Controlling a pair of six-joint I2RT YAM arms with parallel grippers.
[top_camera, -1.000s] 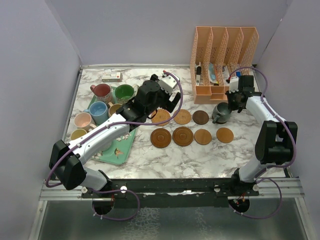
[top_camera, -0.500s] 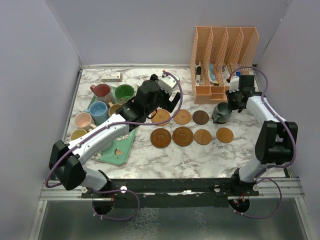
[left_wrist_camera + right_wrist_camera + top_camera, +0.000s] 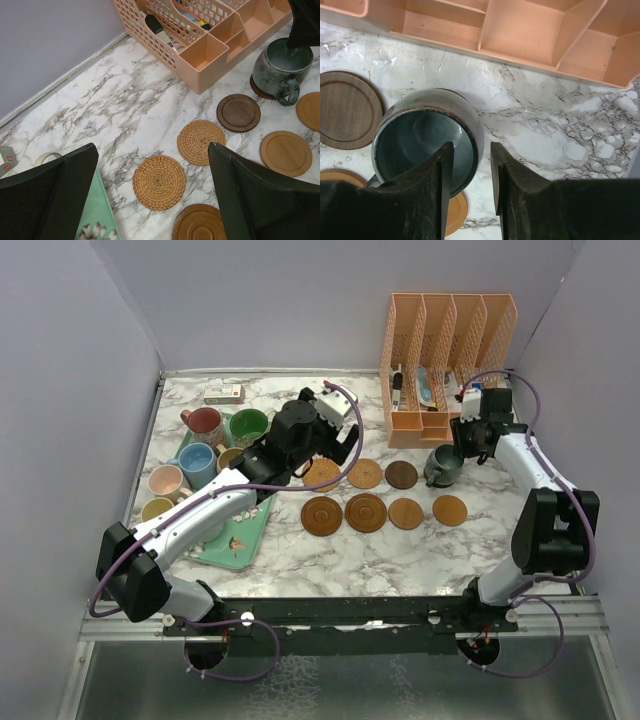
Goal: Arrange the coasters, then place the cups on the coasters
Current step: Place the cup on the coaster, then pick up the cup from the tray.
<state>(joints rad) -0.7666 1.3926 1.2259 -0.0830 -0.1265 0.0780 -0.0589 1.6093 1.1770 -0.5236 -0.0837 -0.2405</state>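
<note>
Right tool (image 3: 471,147): fingers slightly apart, straddling the rim of the grey-teal mug (image 3: 420,135) w/o pinching it. Mug's directly under it, on a dark coaster (image 3: 256,89). Left tool (image 3: 152,147) is wide apart; we see a woven coaster (image 3: 159,181) just below.

left claw (image 3: 152,150) spread wide, right claw (image 3: 471,150) narrowly parted

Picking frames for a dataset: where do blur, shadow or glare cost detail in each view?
Top external: even light, sharp, only soft shadows on the marble table. Left wrist: woven coasters crisp, the left jaws dark, soft-edged masses at the bottom corners. Right wrist: the grey-teal mug sharp, the right jaws black, blurred, covering its near rim.
</note>
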